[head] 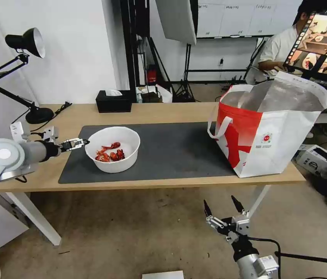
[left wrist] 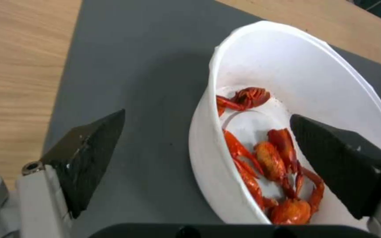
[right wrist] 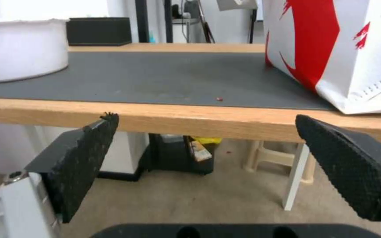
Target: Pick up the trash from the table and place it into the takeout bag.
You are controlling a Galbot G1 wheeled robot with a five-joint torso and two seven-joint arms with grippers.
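Note:
The trash I see is a white round bowl (head: pixel 112 149) holding red crayfish shells (head: pixel 111 152), on the dark grey mat (head: pixel 178 149) of the light-wood table (head: pixel 163 111). My left gripper (head: pixel 81 142) is open at the bowl's left rim. In the left wrist view the bowl's wall (left wrist: pixel 208 158) stands between its fingers, one finger (left wrist: pixel 89 155) outside over the mat and the other over the shells (left wrist: pixel 278 158). The takeout bag (head: pixel 271 133) stands open at the table's right end. My right gripper (head: pixel 223 207) hangs open below the table's front edge, which shows ahead of it (right wrist: pixel 206 118).
A black tissue box (head: pixel 113 101) sits at the table's back edge and a black desk lamp (head: pixel 24 42) at its far left. A cardboard box (head: pixel 314 157) lies on the floor right of the table. The mat (right wrist: pixel 168 76) between bowl and bag (right wrist: pixel 331 43) is bare.

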